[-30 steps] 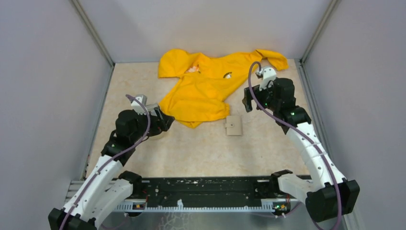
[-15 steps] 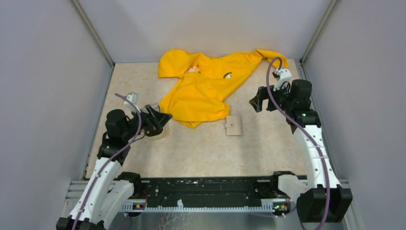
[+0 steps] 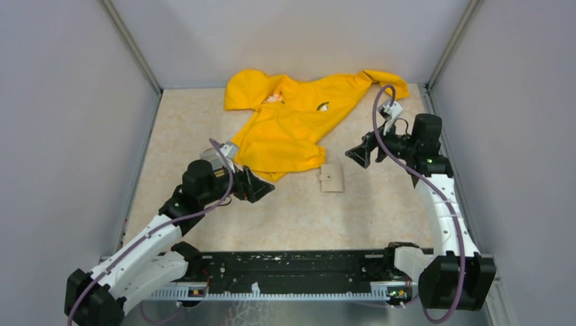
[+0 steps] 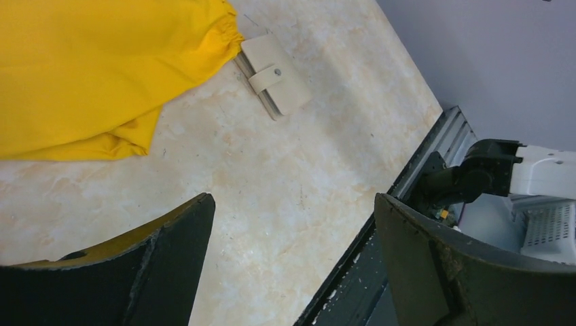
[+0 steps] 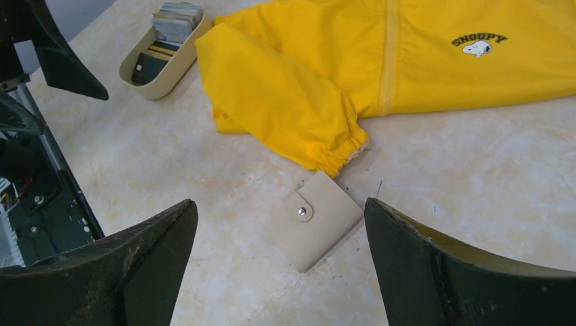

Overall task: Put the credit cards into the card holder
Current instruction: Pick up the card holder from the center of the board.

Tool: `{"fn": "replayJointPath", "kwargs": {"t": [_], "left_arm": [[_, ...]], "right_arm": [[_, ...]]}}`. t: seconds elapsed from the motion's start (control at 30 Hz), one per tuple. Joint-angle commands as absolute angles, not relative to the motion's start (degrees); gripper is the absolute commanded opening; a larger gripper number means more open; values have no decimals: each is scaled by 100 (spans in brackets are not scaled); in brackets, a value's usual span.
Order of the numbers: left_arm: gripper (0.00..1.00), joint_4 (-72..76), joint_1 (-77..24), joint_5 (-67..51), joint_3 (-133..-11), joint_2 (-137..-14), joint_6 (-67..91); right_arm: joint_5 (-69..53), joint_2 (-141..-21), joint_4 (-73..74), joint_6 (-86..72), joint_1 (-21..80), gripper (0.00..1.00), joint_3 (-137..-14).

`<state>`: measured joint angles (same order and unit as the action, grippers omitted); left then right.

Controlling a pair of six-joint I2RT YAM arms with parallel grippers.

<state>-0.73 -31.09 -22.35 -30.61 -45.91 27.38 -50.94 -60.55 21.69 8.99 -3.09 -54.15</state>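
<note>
The card holder (image 3: 332, 178) is a small tan wallet with a snap dot, lying shut on the table by the yellow sleeve's cuff. It also shows in the left wrist view (image 4: 275, 75) and the right wrist view (image 5: 319, 221). The credit cards (image 5: 175, 20) stand as a grey striped stack in a beige oval tray (image 5: 178, 64). My left gripper (image 3: 261, 187) is open and empty over bare table, left of the card holder (image 4: 292, 204). My right gripper (image 3: 358, 155) is open and empty, above and right of the card holder.
A yellow Snoopy jacket (image 3: 292, 122) covers the back middle of the table, one sleeve (image 5: 285, 109) reaching between tray and card holder. The black rail (image 3: 292, 268) runs along the near edge. Grey walls close in the left, right and back.
My left arm has swung right, away from the tray and toward the table's middle. My right gripper has drawn back a little and turned to face left and down at the card holder.
</note>
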Motion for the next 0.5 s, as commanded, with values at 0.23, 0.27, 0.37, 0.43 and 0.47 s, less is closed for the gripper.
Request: {"fn": "replayJointPath", "kwargs": {"t": [0.23,0.27,0.37,0.43,0.47], "left_arm": [[91,3178,-3427,-1750,-1324,-5321,4092],[91,3541,-3429,-1734,-1163,-5410,4332],[86,4244,-3433,-1663,-867,-5663,4986],[80,4396,-3433,-1700,-841,-5832,5197],[79,4383,-3432,-1756,-874,-5890,5185]], "right_arm": [[-4802,-7585,1526,1058,-96,72,-5176],[-4675,-7771,1449,889,7,68,-5118],[-4349,-8269,1203,411,259,58,-5031],[-4189,-8555,975,92,309,55,-4930],[-4149,-8689,902,-114,320,55,-4881]]}}
